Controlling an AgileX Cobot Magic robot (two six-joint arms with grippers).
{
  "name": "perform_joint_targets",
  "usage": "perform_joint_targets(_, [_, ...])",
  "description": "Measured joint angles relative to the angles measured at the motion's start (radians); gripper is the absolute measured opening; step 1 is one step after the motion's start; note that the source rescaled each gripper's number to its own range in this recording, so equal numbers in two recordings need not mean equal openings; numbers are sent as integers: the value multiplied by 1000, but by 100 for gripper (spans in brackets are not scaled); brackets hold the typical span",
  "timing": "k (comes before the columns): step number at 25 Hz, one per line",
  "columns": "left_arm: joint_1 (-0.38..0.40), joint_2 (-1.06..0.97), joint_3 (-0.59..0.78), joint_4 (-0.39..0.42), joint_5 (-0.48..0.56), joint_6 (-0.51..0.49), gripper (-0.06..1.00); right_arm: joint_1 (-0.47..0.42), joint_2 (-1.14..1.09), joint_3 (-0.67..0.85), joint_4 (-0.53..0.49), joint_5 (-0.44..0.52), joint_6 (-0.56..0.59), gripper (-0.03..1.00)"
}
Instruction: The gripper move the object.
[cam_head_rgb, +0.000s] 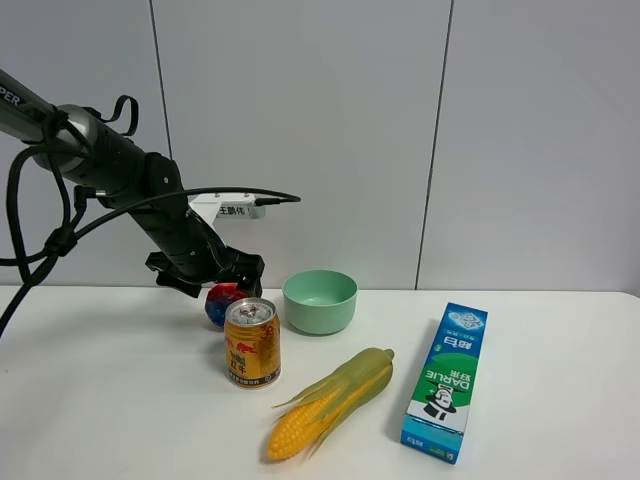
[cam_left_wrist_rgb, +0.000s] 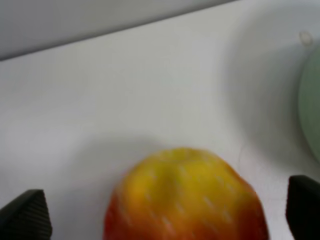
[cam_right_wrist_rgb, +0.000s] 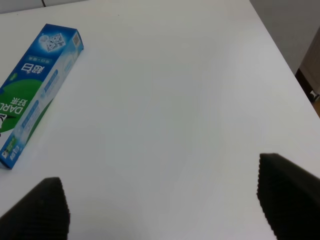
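Observation:
The object, a small rough ball mottled red and blue, rests on the white table just behind the can. In the left wrist view the ball looks yellow, orange and red, and blurred. My left gripper, a black claw with a white labelled block, hangs right over the ball. In the left wrist view the left gripper is open, with one fingertip on each side of the ball and a gap at both. My right gripper is open and empty above bare table.
A gold and red can stands in front of the ball. A mint-green bowl sits to its right and also shows in the left wrist view. A corn cob and a blue toothpaste box lie further right.

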Motion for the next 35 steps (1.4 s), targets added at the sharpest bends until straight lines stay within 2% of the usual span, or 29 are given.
perform_joint_targets(6, [0, -33, 2, 0, 16, 0, 92, 0, 0, 0, 0, 0, 0, 100])
perform_joint_targets(10, [0, -117, 3, 1, 18, 0, 98, 0, 0, 0, 0, 0, 0, 100])
perform_joint_targets(16, [0, -273, 3, 4, 25, -13, 98, 0, 0, 0, 0, 0, 0, 100])
perform_joint_targets(19, [0, -355, 3, 27, 62, -15, 98, 0, 0, 0, 0, 0, 0, 100])
perform_joint_targets(23, [14, -464, 3, 80, 168, -15, 98, 0, 0, 0, 0, 0, 0, 100])
perform_joint_targets(28, [106, -566, 12, 136, 273, -12, 98, 0, 0, 0, 0, 0, 0, 100])
perform_joint_targets(31, [190, -643, 87, 145, 264, -7, 98, 0, 0, 0, 0, 0, 0, 100])
perform_joint_targets(35, [311, -780, 267, 154, 219, 1, 98, 0, 0, 0, 0, 0, 0, 100])
